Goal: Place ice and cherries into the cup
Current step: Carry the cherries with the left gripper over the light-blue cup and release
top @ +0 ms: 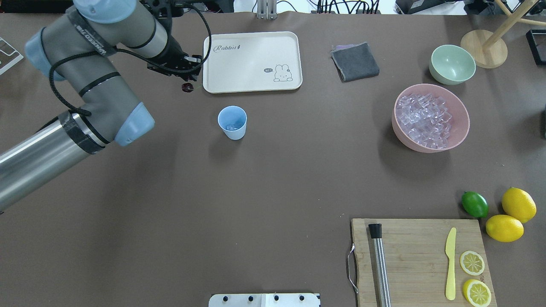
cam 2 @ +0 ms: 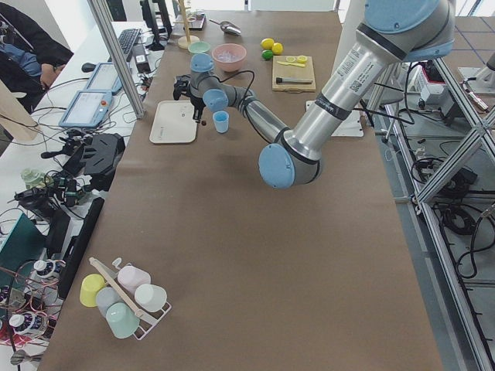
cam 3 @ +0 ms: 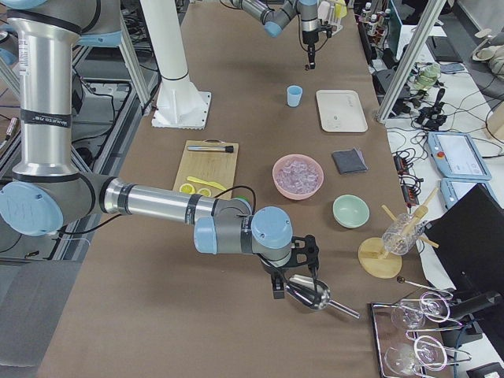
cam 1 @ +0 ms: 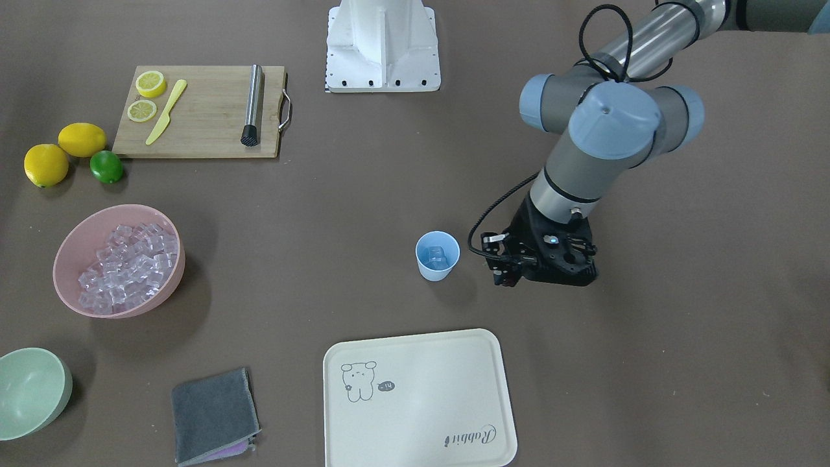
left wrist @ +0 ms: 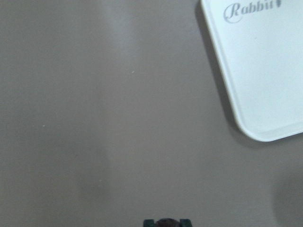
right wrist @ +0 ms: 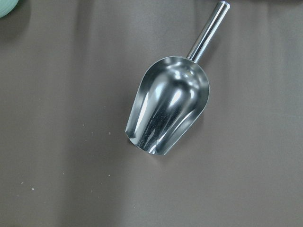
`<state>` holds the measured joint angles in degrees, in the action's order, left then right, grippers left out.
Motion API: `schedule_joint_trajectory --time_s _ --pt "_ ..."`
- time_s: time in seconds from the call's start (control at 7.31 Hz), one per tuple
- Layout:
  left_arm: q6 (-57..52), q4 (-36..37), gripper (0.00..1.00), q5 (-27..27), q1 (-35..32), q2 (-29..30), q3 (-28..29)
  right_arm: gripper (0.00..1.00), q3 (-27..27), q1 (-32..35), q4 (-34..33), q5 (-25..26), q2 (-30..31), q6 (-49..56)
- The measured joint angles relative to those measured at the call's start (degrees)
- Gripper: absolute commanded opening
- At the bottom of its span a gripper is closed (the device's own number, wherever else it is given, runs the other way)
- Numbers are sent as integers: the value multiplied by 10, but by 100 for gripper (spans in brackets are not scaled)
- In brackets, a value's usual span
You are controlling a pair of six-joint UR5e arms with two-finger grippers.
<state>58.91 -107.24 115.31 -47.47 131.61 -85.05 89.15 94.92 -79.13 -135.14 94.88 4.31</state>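
In the overhead view the left arm is coming in from the left edge. Its pincer (top: 188,78) is hanging in the upper left of the frame, over the brown surface (top: 273,179) just off the lower left corner of the cream tray (top: 251,64). The cherries (top: 187,87) are showing as a dark spot right under the pincer's tips. In the left wrist view a dark round shape is sitting at the bottom edge, pinched between the two tips. So the pincer is closed to a narrow gap around the cherries.

The cup (top: 232,123) is standing upright on the surface, below the tray and to the right of the left pincer, apart from both. A little ice (top: 232,126) is lying in its bottom. The rest of the ice is filling the pink bowl (top: 463,128) at the right of the overhead frame, well apart from the cup.

The right arm is showing large in the exterior right view, low in the frame. Its pincer (cam 3: 277,285) is hovering just beside a metal scoop (right wrist: 165,111). In the right wrist view the scoop is lying on the surface, its mouth pointing to the lower left and its handle running to the upper right. No fingers are appearing in that view, as the right pincer is wide open.
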Motion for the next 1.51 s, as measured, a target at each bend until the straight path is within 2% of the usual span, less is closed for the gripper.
schedule_joint_trajectory --time_s 0.41,0.82,0.96,1.09,1.23,1.51 --pt "84 -2 28 -78 68 35 -4 99 -2 0 -1 -3 1 -1" --pt "94 -2 29 -100 85 27 -17 99 -3 0 -1 -4 5 0" --pt "93 -2 37 -101 85 18 -25 99 -3 1 0 -4 6 0" --pt "93 -2 72 -101 85 12 -30 99 -3 0 0 -3 6 0" --pt "93 -1 97 -101 85 10 -33 99 -3 0 0 -2 5 0" --pt "94 0 97 -99 84 6 -37 99 -3 0 0 1 3 0"
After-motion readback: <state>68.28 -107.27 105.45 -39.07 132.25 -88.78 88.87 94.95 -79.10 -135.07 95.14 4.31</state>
